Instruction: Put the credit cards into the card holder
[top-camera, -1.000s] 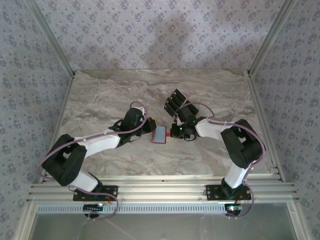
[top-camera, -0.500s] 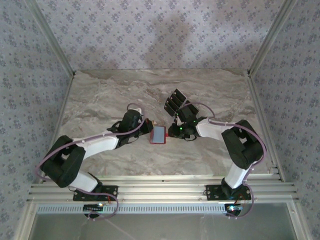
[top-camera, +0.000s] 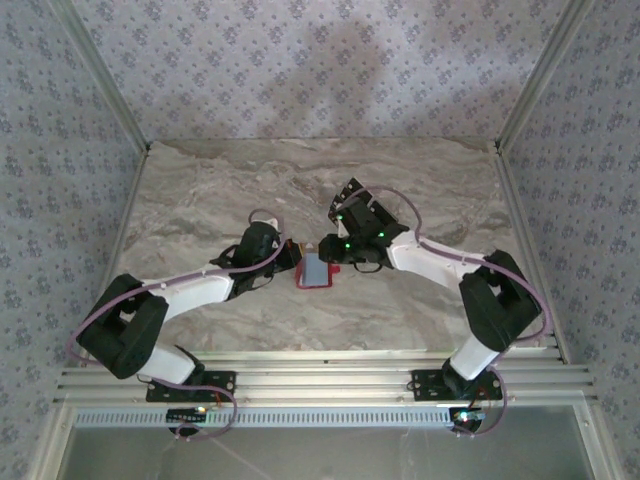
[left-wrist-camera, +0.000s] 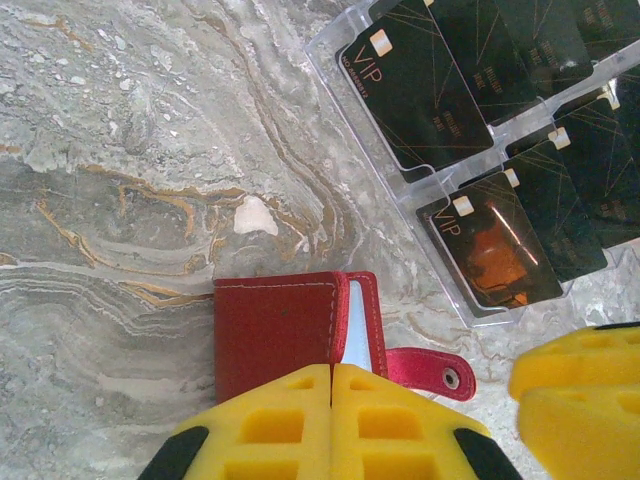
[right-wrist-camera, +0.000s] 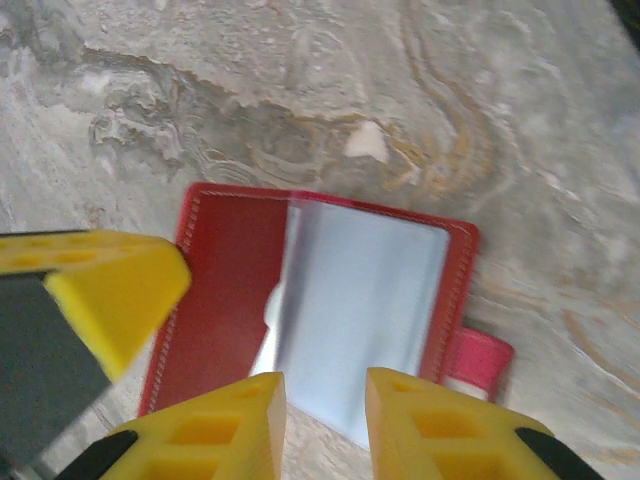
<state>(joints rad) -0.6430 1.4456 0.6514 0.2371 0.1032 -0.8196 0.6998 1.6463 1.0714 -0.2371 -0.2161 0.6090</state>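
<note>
Two risks stand out on the marble table (top-camera: 200, 190). The clear tray (left-wrist-camera: 432, 180) of credit cards (left-wrist-camera: 415, 85) lies just beyond the card holder (left-wrist-camera: 275, 335), so a swinging arm could knock it. The holder lies open mid-table and could slide or fold shut if the left gripper (left-wrist-camera: 331, 380) slips. Its fingers are together at the red cover's near edge; whether they pinch or merely press it cannot be told. The right gripper (right-wrist-camera: 325, 385) hovers over the pale sleeve (right-wrist-camera: 370, 300), fingers apart with no card seen between them, and could crease it. The tray runs off frame, hiding the card count, and the fingers cover the holder's near edge.
</note>
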